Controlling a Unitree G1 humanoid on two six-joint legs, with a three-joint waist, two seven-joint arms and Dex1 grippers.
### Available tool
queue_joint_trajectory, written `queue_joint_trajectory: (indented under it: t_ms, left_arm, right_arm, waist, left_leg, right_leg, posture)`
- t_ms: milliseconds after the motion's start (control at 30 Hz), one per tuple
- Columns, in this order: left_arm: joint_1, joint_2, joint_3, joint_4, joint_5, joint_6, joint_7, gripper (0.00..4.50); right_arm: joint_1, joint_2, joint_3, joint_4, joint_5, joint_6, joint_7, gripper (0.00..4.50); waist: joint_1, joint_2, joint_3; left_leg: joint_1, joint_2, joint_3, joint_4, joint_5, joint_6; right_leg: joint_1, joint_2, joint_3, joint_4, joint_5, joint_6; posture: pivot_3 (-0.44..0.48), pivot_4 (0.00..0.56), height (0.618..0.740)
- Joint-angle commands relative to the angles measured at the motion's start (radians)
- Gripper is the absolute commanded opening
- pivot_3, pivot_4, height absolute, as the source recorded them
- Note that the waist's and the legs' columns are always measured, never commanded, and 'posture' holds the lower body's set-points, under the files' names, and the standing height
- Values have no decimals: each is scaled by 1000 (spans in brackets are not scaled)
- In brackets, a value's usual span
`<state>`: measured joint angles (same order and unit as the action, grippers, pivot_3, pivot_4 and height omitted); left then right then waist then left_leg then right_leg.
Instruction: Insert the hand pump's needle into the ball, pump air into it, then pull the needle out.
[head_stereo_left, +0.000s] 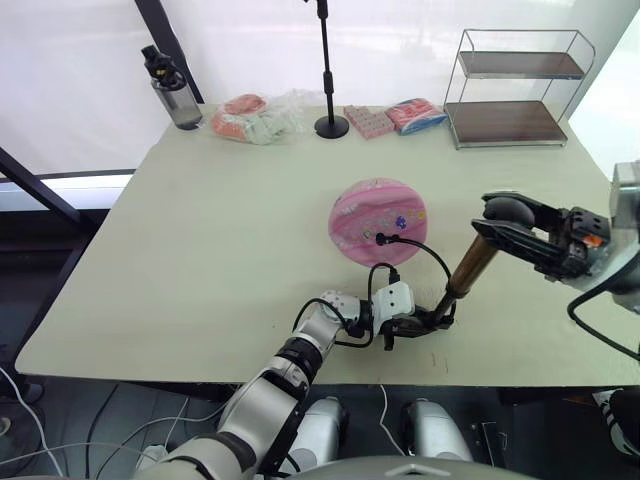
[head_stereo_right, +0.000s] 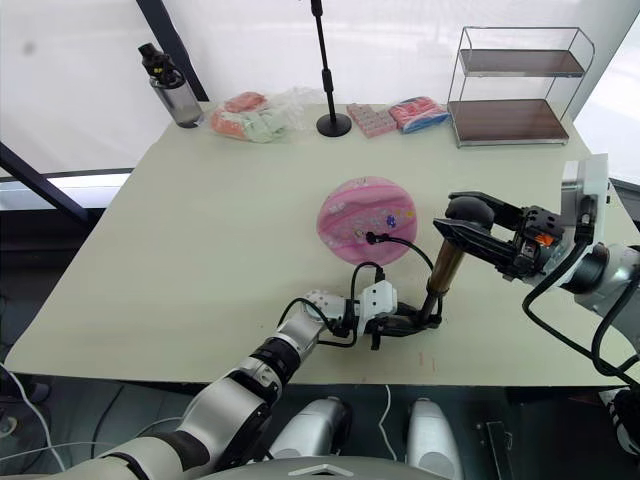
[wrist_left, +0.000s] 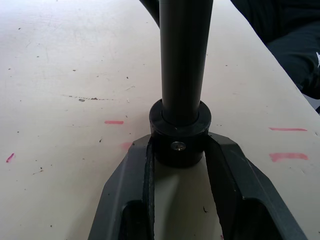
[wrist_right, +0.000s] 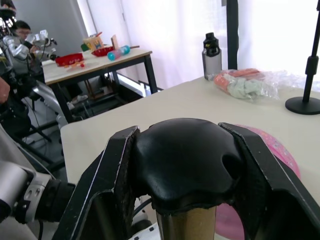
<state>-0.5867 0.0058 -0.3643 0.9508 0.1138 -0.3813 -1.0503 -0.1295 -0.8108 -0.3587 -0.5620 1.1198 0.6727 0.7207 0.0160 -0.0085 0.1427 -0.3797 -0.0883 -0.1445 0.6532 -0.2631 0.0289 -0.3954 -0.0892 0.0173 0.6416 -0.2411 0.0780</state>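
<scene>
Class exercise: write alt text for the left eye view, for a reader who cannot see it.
Two robot grippers hold a tilted hand pump on a table: the left gripper clamps its base, the right gripper its knob. Its hose reaches the pink ball.

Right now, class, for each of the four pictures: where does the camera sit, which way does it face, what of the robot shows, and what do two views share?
Left eye: head, facing down over the table; both arms, ball.
Right eye: same scene, slightly shifted.
Left wrist: along the left end effector, shut on the hand pump base.
Right wrist: along the right end effector, shut on the pump's knob; shares the ball with the eyes.
</scene>
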Motion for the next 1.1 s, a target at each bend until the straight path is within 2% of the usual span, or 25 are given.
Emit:
queue_joint_trajectory:
  t_ms: [33,467,733,933,1100]
  left_arm:
    - [26,3,-23,56,31,21,1,1095]
    - [23,0,-20,57,30,24,8,1095]
    - [24,1,-20,55,30,23,9,1095]
    - [24,1,-20,55,30,21,8,1095]
    - [26,5,-20,57,30,21,6,1095]
  right_arm:
    - [33,4,55,-16,-106,-49,47,1998]
    - [144,146,280,123,-436,-295,142,1998]
    - [191,205,360,245,-572,-429,183,1998]
    - [193,215,346,250,-577,-458,178,1998]
    - [139,176,245,119,-432,-348,138,1998]
  waist:
    - [0,0,0]
    - [-2,-1,-2]
    - [-2,0,-3]
    - [-2,-3,-6]
    - [-2,-2,-6]
  left_leg:
    - [0,0,0,0,0,0]
    - [2,0,0,0,0,0]
    - [3,0,0,0,0,0]
    - [3,1,0,0,0,0]
    - [3,1,0,0,0,0]
  right_leg:
    - [0,0,0,0,0,0]
    - [1,1,0,0,0,0]
    - [2,1,1,0,0,0]
    - [2,2,0,0,0,0]
    - [2,2,1,0,0,0]
  posture:
    - [0,150,740]
    - [0,150,740]
    - [0,150,740]
    - [0,150,740]
    - [0,150,740]
